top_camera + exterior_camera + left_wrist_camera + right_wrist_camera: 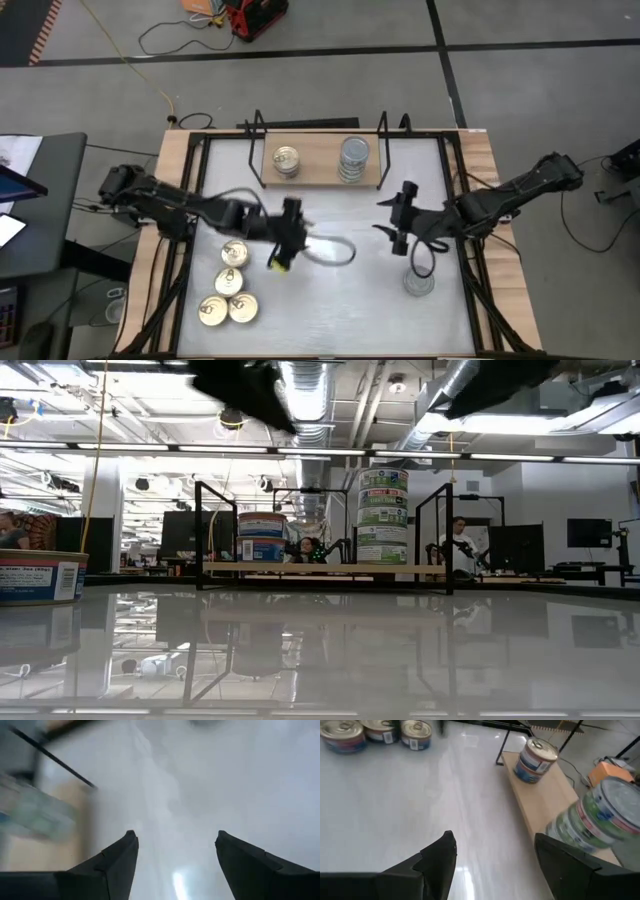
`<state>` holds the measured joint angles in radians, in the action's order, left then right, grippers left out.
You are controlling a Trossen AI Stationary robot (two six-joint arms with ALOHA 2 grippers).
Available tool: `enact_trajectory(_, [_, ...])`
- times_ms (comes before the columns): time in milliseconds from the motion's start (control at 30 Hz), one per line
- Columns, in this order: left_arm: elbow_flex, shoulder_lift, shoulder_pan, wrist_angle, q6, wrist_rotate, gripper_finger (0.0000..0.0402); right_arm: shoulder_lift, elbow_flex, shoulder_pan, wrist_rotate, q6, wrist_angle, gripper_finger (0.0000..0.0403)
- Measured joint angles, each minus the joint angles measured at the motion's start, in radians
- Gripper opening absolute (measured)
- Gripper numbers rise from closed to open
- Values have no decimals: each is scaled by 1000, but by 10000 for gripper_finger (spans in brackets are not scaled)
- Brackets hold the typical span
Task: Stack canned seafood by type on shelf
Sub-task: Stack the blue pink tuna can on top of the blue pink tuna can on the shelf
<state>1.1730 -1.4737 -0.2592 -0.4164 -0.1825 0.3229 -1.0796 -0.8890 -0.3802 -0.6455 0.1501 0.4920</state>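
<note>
**Both tools empty, between placements**

We start at the left tool (284, 243), which sits left of centre in the high view, over the worktop (330, 300). Its jaws stand wide apart and its wrist view shows only bare surface between them, so it carries nothing. The right tool (400, 222) hangs right of centre, just below the shelf's right end, jaws likewise spread and empty.

Moving outward, the shelf (315, 178) lies along the upper middle of the high view. On it we see a short stack of gold-lidded tins (287, 160) toward its left and a taller stack of silver-lidded tins (353, 158) toward its right, well apart.

Off the shelf, four loose gold-lidded tins (228, 294) cluster in the lower left, near the left tool, and one loose silver-lidded tin (419, 284) sits in the lower right, near the right tool.

We judge the sorting well under way, with a pick-up as the step in hand. The next move calls for either tool to drop over its nearest loose tin, straddle the rim squarely, close, then carry it to the matching stack and set it down centred so the pile does not tip.
</note>
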Motion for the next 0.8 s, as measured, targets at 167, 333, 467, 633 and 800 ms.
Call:
enact_trajectory(167, [-11,3,-124,-249,243,0,254,-86,0,42,78,-118,-164,292])
enact_trajectory(333, [-11,2,-193,-502,498,-7,254,-127,-1,90,101,-151,-206,292])
enact_trajectory(467, [-13,2,-209,-698,672,-26,254,-132,-1,120,100,-142,-209,292])
enact_trajectory(633, [-81,2,-205,-807,763,21,254,-132,-1,127,101,-147,-220,292])
enact_trajectory(800, [-190,2,-168,-759,746,19,254,-132,-1,118,101,-173,-243,292])
